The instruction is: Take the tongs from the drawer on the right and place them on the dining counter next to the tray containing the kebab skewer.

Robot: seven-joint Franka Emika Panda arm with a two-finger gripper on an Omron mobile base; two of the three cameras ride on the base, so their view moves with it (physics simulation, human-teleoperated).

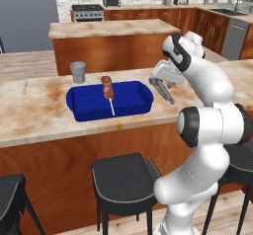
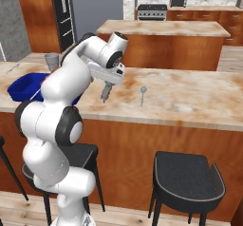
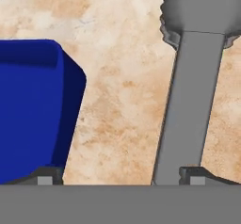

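The royal-blue tray [image 1: 81, 111] stands on the marbled dining counter [image 1: 39, 110], and the kebab skewer [image 1: 107, 87] lies inside it. Just right of the tray the dark grey tongs [image 1: 163, 91] slant down onto the stone. My gripper [image 1: 159, 83] hovers right over their upper end. In the hand view my gripper [image 3: 120, 178] is open, its tips far apart. The tongs [image 3: 188, 105] run up between the tips, close to the right one, their scalloped end at the top. The tray's wall [image 3: 70, 105] is at the left. From the right base view, the tongs [image 2: 104, 96] reach the counter [image 2: 190, 101] below my gripper [image 2: 107, 84], with the tray [image 2: 19, 88] behind my arm.
A grey cup [image 1: 77, 72] stands behind the tray and a small silver fork [image 1: 25, 86] lies at the far left. A thin utensil with a round head [image 2: 142, 95] lies right of the tongs. Black stools [image 1: 123, 179] line the counter's front. An island [image 1: 108, 29] stands behind.
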